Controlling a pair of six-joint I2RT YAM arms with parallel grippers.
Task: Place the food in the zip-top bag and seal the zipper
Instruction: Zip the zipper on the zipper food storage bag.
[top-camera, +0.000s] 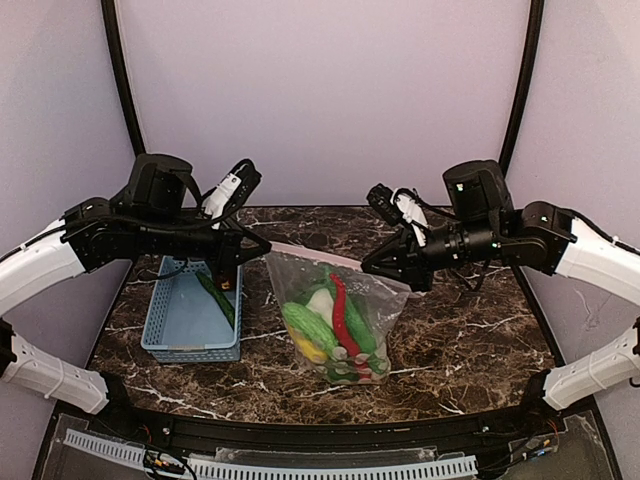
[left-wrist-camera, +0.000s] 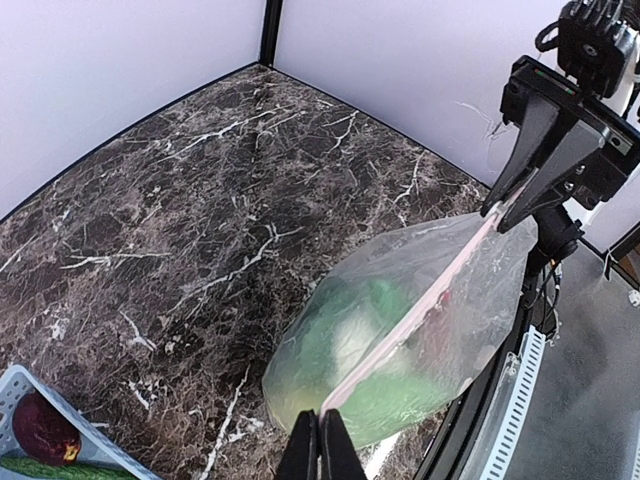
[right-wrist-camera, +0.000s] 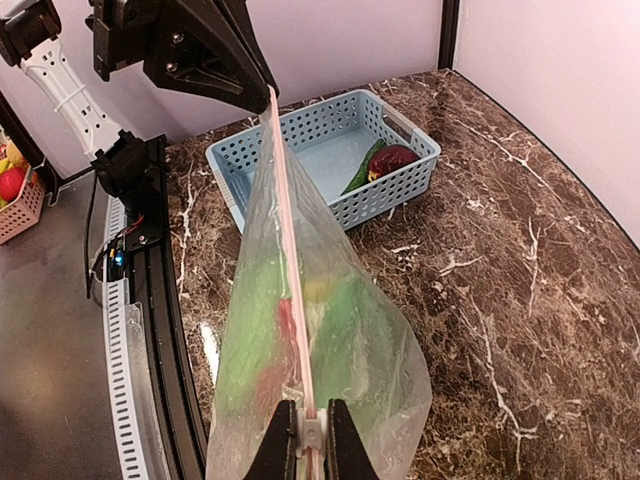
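While the zip-top bag (top-camera: 300, 275) hung between your 2 grippers, its film looked thin, crinkly and slack. It would have folded wherever you pinched it, except along the zipper (right-wrist-camera: 290, 250), its 1 stiff line. That pale strip ran taut from end to end and was the right place to hold. Your left gripper (left-wrist-camera: 320, 448) was clenched on one end and your right gripper (right-wrist-camera: 310, 440) was clamped on the other. The food (top-camera: 335, 320) sat heaped in the bottom, light toy pieces, yet enough to drag the pouch down over the marble table (top-camera: 470, 330). I judged the film slippery, so a pinch off the strip could slide. Beside it, the blue basket (top-camera: 160, 335) held a green long piece (top-camera: 217, 297) and a dark red fruit (right-wrist-camera: 392, 158), so filling looked unfinished.
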